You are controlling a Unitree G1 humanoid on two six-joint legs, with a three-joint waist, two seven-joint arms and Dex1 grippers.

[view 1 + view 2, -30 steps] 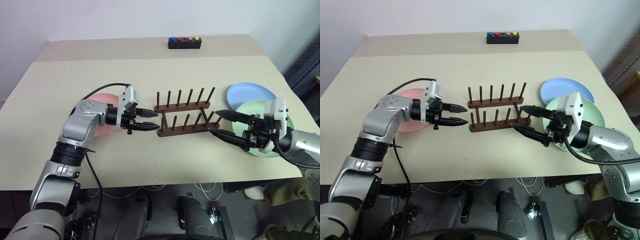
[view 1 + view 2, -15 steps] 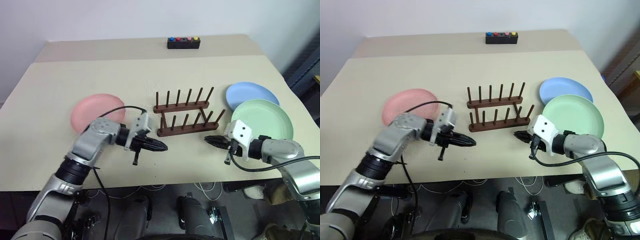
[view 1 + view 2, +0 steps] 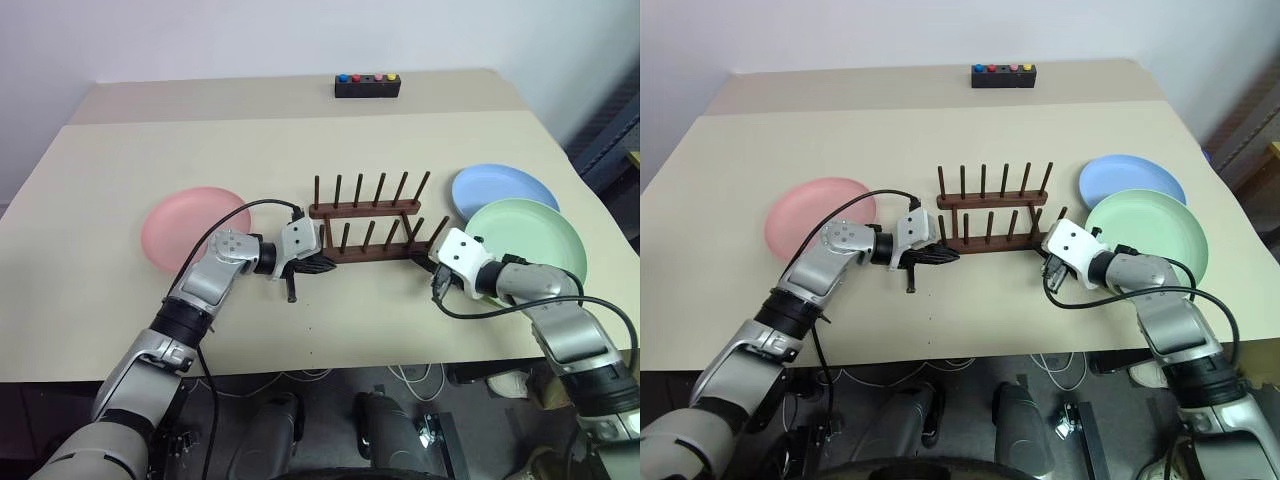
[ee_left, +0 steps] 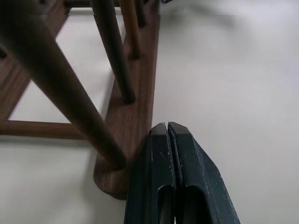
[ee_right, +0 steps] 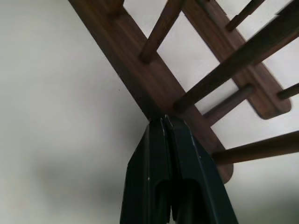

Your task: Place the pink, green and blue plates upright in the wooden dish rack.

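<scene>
The wooden dish rack (image 3: 365, 211) stands mid-table with no plate in it. My left gripper (image 3: 325, 266) is shut, its tips against the left end of the rack's near rail (image 4: 133, 116). My right gripper (image 3: 426, 262) is also shut, and its tips press the same rail (image 5: 135, 70) near its right end. The pink plate (image 3: 193, 227) lies flat left of the rack, behind my left arm. At the right the green plate (image 3: 528, 237) lies flat and overlaps the near edge of the blue plate (image 3: 498, 189).
A small black box with coloured buttons (image 3: 368, 85) sits at the table's far edge. The table's front edge (image 3: 320, 372) runs just below both arms. A black cable loops over my left forearm.
Both grippers went from open to shut. Both came down and moved in to the two ends of the rack's near rail.
</scene>
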